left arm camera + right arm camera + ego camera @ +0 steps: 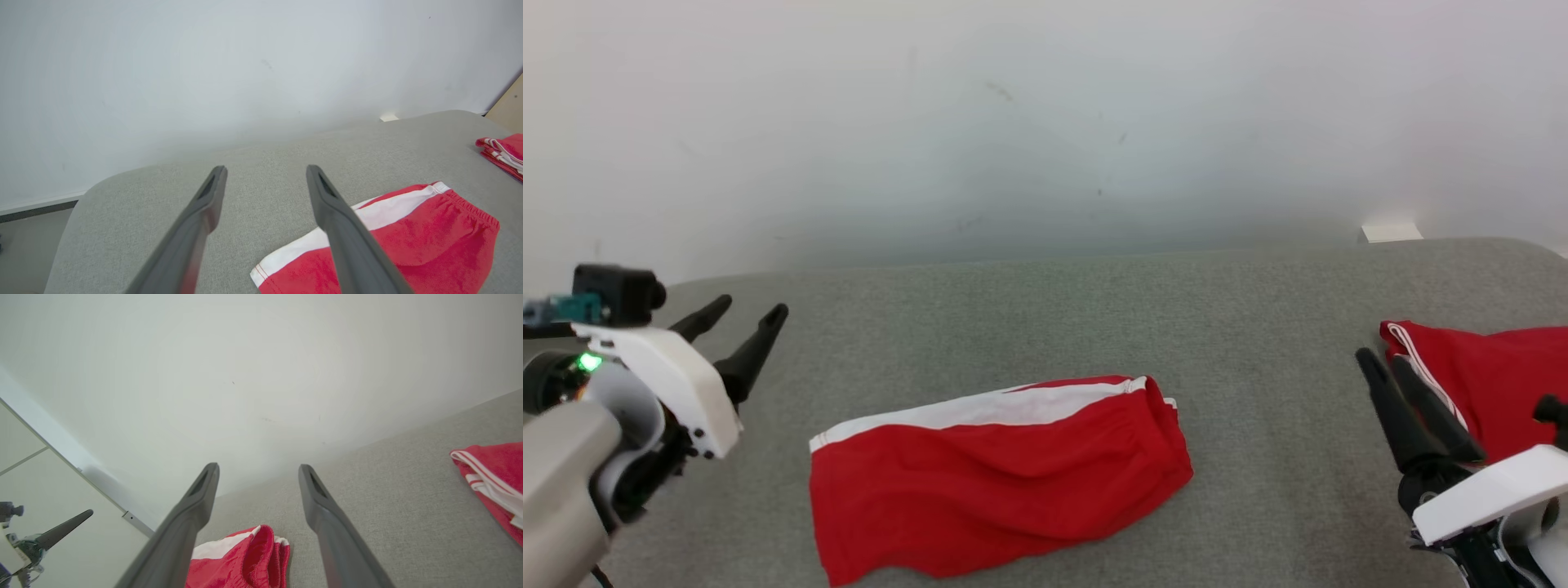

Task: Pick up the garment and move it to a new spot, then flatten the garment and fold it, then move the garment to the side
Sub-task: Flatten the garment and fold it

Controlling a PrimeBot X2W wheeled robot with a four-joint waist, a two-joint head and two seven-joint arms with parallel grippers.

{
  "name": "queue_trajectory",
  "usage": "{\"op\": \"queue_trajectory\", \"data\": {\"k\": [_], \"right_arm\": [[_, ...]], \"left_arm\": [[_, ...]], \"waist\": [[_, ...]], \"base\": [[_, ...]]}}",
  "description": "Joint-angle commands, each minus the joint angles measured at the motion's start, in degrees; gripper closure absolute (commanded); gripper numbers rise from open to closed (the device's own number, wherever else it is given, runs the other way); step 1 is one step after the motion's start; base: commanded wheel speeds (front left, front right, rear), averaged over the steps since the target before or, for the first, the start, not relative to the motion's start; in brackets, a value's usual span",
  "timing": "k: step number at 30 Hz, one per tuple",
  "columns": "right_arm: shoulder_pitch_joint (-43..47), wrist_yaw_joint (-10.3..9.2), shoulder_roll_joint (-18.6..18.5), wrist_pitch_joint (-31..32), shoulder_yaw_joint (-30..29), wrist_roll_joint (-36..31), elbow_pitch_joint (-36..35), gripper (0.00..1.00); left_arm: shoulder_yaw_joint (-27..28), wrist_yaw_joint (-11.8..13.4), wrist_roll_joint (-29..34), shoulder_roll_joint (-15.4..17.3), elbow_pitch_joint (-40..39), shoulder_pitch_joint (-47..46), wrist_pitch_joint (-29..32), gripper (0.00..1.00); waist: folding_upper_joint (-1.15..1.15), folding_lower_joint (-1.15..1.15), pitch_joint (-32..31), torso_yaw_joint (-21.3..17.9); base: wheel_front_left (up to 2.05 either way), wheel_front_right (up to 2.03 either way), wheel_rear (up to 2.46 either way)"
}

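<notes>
On the grey surface, the folded red garment lies between the left gripper and the right gripper, both spread wide and empty.

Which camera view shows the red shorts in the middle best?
The head view: the red shorts lie whole and uncovered there. In the left wrist view the left claw hides part of them. The right wrist view catches one bunched end at its bottom edge.

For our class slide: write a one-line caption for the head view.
Red shorts with a white stripe lie on the grey surface, another red garment at right.
</notes>
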Motion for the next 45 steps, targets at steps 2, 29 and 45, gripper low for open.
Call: {"op": "queue_trajectory", "data": {"k": [2,29,45], "right_arm": [[1.06,-0.06,0.45,-1.96,-0.78,-1.56,0.60,0.00],[11.81,-0.06,16.49,-8.65,-17.14,-39.07,3.91,0.00],[-5.66,-0.06,21.09,6.65,-14.01,-43.38,30.56,0.00]], "left_arm": [[0.76,1.99,0.84,-0.11,-0.94,2.13,-3.51,0.00],[49.88,8.69,39.01,-28.48,-22.71,49.51,-9.26,0.00],[55.86,-1.54,46.92,-37.98,-15.68,47.46,-9.26,0.00]], "waist": [[0.00,0.01,-0.15,0.48],[0.00,0.01,-0.94,5.70],[0.00,0.01,-0.42,13.53]], "base": [[0.00,0.00,0.00],[0.00,0.00,0.00],[0.00,0.00,0.00]]}}
